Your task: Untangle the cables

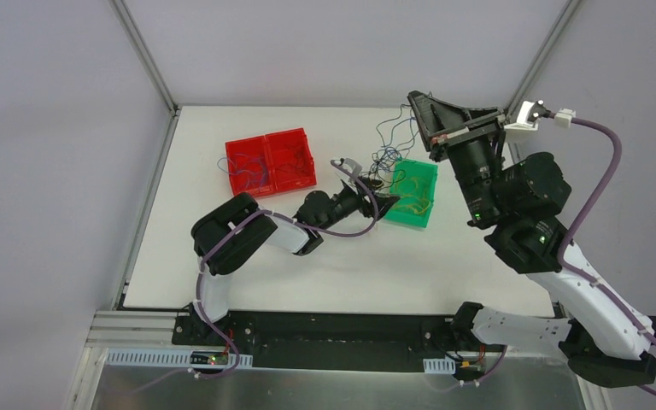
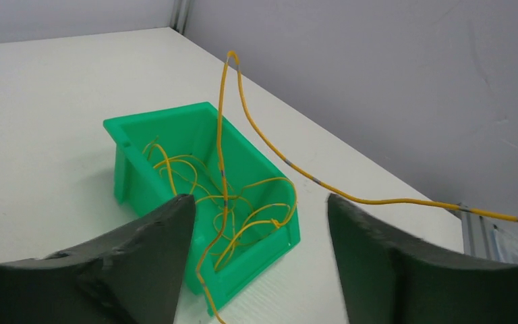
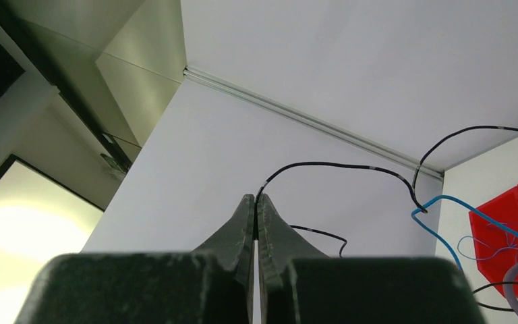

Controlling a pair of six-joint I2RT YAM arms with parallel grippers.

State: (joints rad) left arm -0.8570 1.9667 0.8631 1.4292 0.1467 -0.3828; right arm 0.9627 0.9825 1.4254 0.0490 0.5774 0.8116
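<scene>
The cables are hair-thin wires. A loose tangle of them (image 1: pixel 390 154) hangs from my right gripper, and yellow wires (image 2: pixel 243 229) coil inside the green bin (image 2: pixel 131 131). One yellow wire (image 2: pixel 221 135) rises out of the bin, peaks and trails off right; its lower end runs down between my left gripper's fingers, close to the left one. My left gripper (image 2: pixel 260 202) stands open over the bin's near end (image 1: pixel 382 195). My right gripper (image 3: pixel 256 199), raised high (image 1: pixel 418 102), is shut on a black wire (image 3: pixel 337 165) that hooks a blue wire (image 3: pixel 445 200).
A red two-compartment bin (image 1: pixel 271 161) with thin wires in it sits at the back left of the white table; its corner shows in the right wrist view (image 3: pixel 512 223). The green bin (image 1: pixel 414 192) stands right of the left arm. Grey walls enclose the table.
</scene>
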